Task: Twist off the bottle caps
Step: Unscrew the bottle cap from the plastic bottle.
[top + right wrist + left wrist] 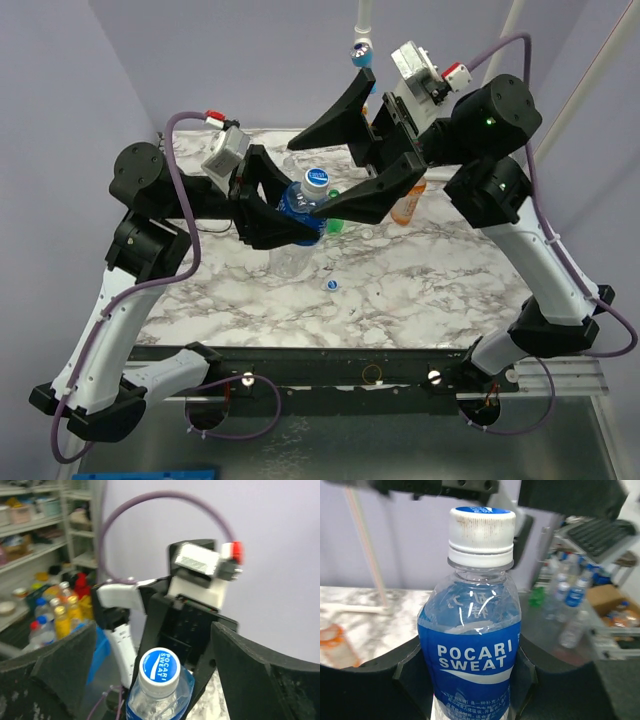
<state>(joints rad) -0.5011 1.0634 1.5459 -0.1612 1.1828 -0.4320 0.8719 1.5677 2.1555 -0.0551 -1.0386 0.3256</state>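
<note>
Left wrist view, nearest first. Left pincer (470, 690) was clenched on the blue-label bottle (470, 650) at mid-body, one finger on each side over the label. Bottle cap (481, 532), white w/ blue top, sat on the neck and showed brownish scuffs on its ribbed skirt.

Right wrist view: right pincer (155, 650) was released, jaws spread wide on either side of the cap and apart from it.

Top external view: bottle was upright over the middle of the counter (450, 290). Its base was held well clear of the marble. A loose cap (333, 285) lay on the counter just in front. A green bottle (335, 224), mostly hidden, was just behind, and an orange bottle (405, 208) stood farther back to the right.

Handling (judgement): the bottle appeared to be thin-walled clear plastic and prob. light. It would likely dent or twist if squeezed hard, and the glossy label film looked slick, so the body could spin in the grip under torque. The cap looked stiff, small & ribbed. Best hold is approx. on the ribbed skirt, pads opposite each other and square to the bottle axis, not on the smooth top disc. The body hold should stay firm at the label band, below the tapering shoulder.
</note>
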